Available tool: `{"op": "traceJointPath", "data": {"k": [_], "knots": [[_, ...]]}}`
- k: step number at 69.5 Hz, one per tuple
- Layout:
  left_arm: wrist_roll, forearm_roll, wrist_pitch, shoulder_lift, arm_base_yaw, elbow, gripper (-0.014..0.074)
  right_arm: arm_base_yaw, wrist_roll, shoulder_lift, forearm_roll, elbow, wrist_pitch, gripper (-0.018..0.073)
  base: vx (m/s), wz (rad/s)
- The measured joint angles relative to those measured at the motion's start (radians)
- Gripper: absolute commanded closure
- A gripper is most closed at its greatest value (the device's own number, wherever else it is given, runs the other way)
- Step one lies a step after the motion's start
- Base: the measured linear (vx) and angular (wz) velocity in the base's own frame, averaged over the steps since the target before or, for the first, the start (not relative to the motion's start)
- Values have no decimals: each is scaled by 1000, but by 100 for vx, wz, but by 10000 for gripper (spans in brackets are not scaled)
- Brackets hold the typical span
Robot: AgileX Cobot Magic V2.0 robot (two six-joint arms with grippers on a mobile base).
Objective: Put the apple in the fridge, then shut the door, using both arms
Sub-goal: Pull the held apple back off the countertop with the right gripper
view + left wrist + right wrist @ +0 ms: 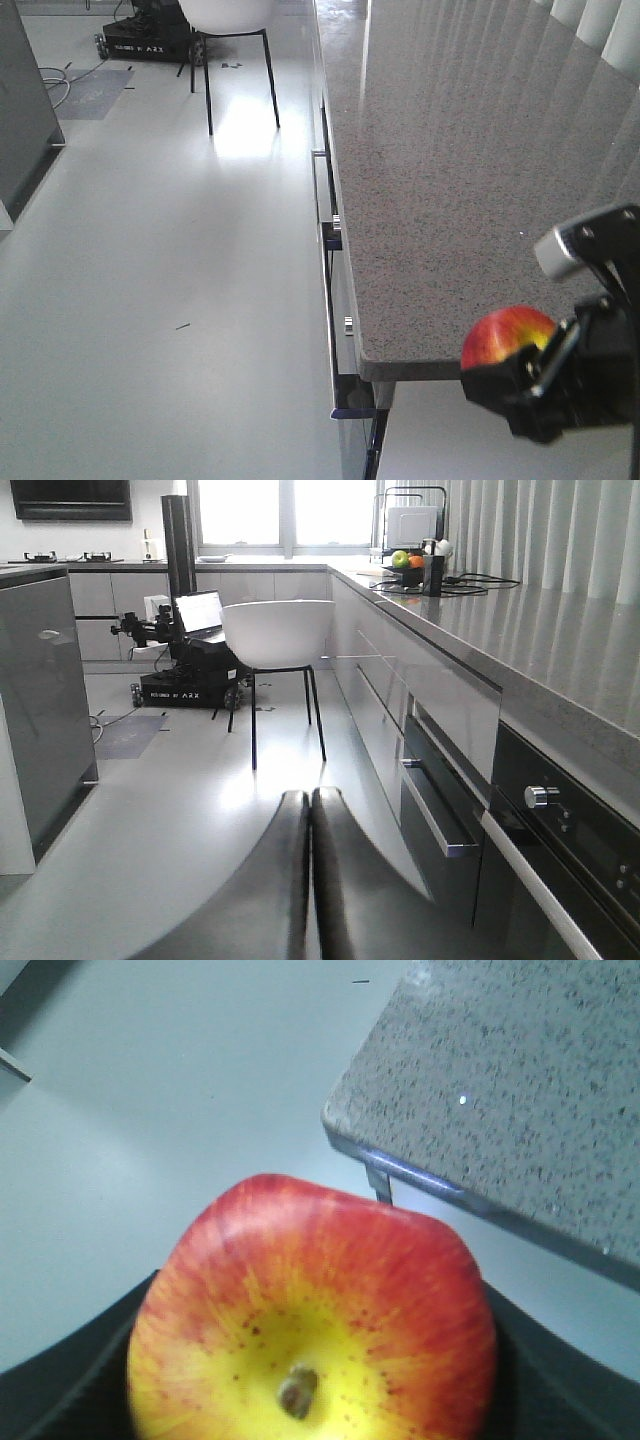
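The apple [503, 338], red with yellow round its stem dimple, hangs just off the near corner of the stone counter, above the floor. My right gripper [515, 368] is shut on it. In the right wrist view the apple [320, 1280] fills the lower frame, stem toward the camera, with the right gripper [312, 1405] around it and a black finger on each side. My left gripper [308, 798] is shut with nothing in it, its two fingers pressed together and pointing over the floor. The fridge and its door are out of view.
A speckled grey counter [470, 150] runs along the right, with drawer handles [335, 235] and an oven knob [540, 797] on its front. A white chair [278, 630] and another robot base [185, 685] stand ahead. A grey island [40, 700] is at left.
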Motion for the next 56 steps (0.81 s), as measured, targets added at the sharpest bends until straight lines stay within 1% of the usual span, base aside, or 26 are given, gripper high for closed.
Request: {"op": "traceJointPath", "data": {"k": [12,21,27,36,48,56], "knots": [[0,0,0,0,0,0,603,0,-3,-85,0,77,10,410,0,0],[0,0,0,0,0,0,603,0,-3,-94,0,90,10,410,0,0],[0,0,0,0,0,0,603,0,-3,-94,0,90,8,395,0,0],[0,0,0,0,0,0,603,0,-3,-94,0,90,1,326,0,0],[0,0,0,0,0,0,603,0,-3,-94,0,90,-3,203,0,0],[0,0,0,0,0,0,603,0,-3,-94,0,90,-3,166,0,0]]}}
